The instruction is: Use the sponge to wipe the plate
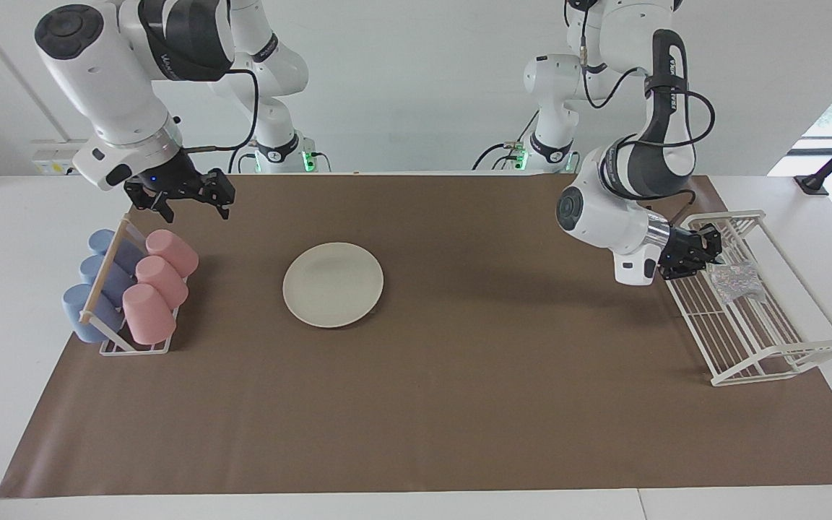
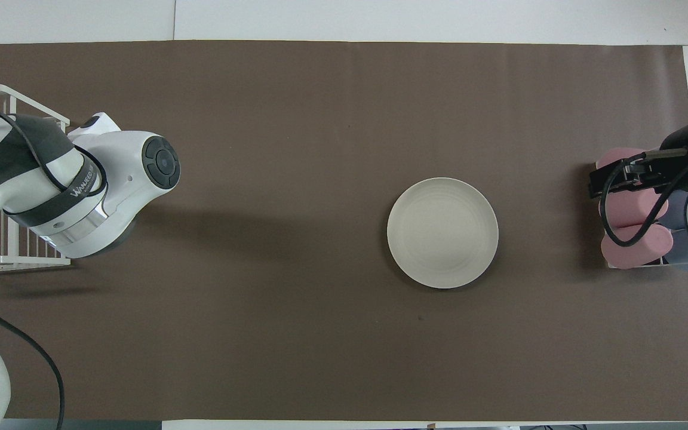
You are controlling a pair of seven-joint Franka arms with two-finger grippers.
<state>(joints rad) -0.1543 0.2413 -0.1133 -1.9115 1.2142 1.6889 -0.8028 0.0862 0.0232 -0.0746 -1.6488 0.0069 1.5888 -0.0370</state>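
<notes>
I am listing what I am carrying and why.

Item, left jaws: I am pinching them together on an edge of the sponge (image 1: 735, 282), as far as the facing view lets me judge. The wad is hanging at their tips over the white wire dish rack (image 1: 683, 321), at the left arm's end of the tabletop. I am gripping the edge so that the bulk of the wad is hanging free to be let go into the dish rack. From overhead my left arm (image 2: 81, 191) is hiding the sponge entirely.

Item, right jaws: I am holding them apart and empty, hovering over the cup holder's end nearest the robots, above the pink cups (image 1: 159, 282). The blue cups (image 1: 98, 285) are lying alongside these in the same holder. This arm is waiting, keeping out of the plate's way.

Item, plate (image 1: 333, 284): it is lying flat and bare on the brown mat (image 1: 459, 404), between the two racks and closer to the cup holder. It is sitting well apart from the sponge.

Item, outstanding: I am judging that the sponge is needing only to be let go over the dish rack.
</notes>
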